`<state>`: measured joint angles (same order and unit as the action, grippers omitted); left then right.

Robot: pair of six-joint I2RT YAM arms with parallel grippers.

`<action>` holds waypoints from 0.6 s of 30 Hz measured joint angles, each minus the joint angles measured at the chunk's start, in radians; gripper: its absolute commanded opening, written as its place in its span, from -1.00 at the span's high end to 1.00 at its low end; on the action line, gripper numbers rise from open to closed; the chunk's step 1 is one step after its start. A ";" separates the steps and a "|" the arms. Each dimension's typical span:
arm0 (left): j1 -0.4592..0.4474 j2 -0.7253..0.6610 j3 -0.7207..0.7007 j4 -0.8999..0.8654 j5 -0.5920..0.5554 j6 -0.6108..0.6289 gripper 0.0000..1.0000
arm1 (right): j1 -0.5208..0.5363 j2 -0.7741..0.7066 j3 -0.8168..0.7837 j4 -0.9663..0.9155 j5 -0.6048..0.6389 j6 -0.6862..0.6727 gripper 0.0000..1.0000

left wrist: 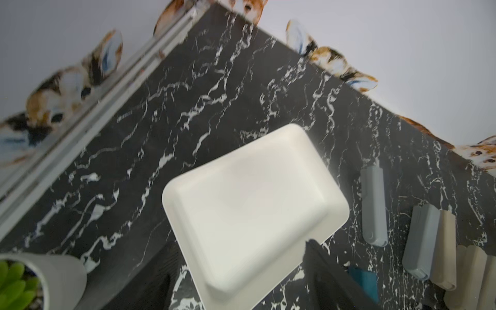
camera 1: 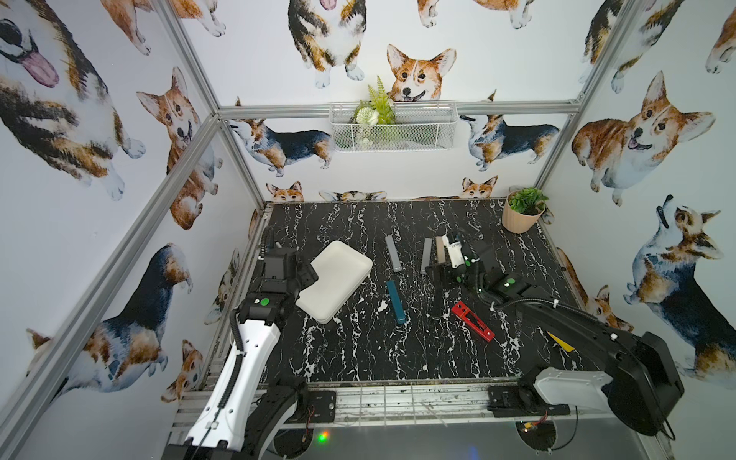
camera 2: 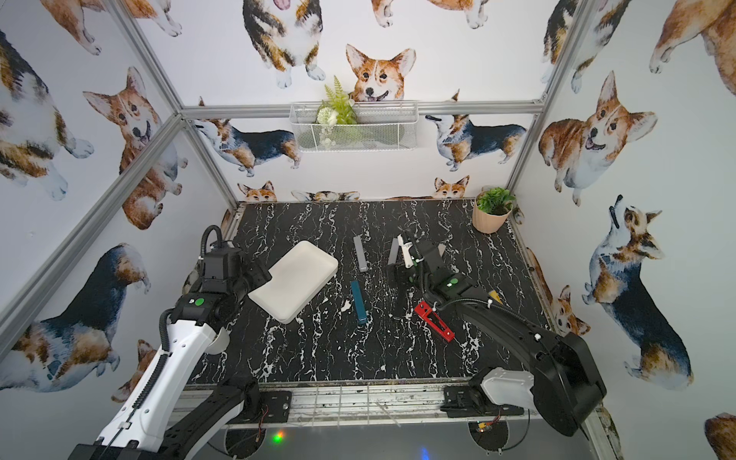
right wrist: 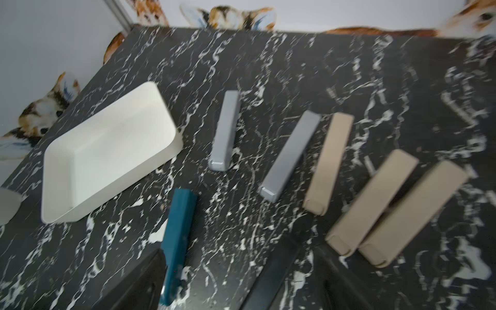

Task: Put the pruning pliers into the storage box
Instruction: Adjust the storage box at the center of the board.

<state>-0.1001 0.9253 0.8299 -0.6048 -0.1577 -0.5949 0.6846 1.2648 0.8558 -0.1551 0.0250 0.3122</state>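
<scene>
The white storage box [camera 1: 338,278] [left wrist: 252,204] [right wrist: 107,150] lies slanted at the table's left, nothing in it. My left gripper [camera 1: 304,276] [left wrist: 241,290] stands open astride the box's near corner. The pruning pliers lie on the marble: two grey bars [right wrist: 225,131] [right wrist: 291,155], three beige [right wrist: 330,161] [right wrist: 373,201] [right wrist: 413,212], a teal one [camera 1: 396,301] [right wrist: 178,241], a red one [camera 1: 472,321] and a black one [right wrist: 271,273]. My right gripper [camera 1: 438,275] [right wrist: 241,290] hangs open over the black bar, which lies between its fingers.
A peach plant pot [camera 1: 521,215] stands in the back right corner. A white wire basket [camera 1: 392,125] hangs on the back wall. A white pot with a green plant [left wrist: 53,279] sits near the left arm. The yellow shovel [camera 1: 561,342] lies partly under the right arm.
</scene>
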 measured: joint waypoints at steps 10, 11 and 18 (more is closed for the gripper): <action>0.187 0.114 -0.192 -0.061 0.269 -0.124 -0.19 | 0.181 0.147 0.024 0.005 0.000 0.105 -0.66; 0.199 0.122 -0.195 -0.058 0.283 -0.125 -0.19 | 0.193 0.156 0.024 0.008 0.001 0.109 -0.66; 0.226 0.161 -0.200 -0.013 0.315 -0.123 -0.07 | 0.228 0.215 0.003 0.033 0.001 0.134 -0.64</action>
<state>0.1261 1.0859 0.6300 -0.6178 0.1577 -0.7177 0.9127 1.4796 0.8589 -0.1223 0.0261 0.4465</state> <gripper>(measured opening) 0.571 0.823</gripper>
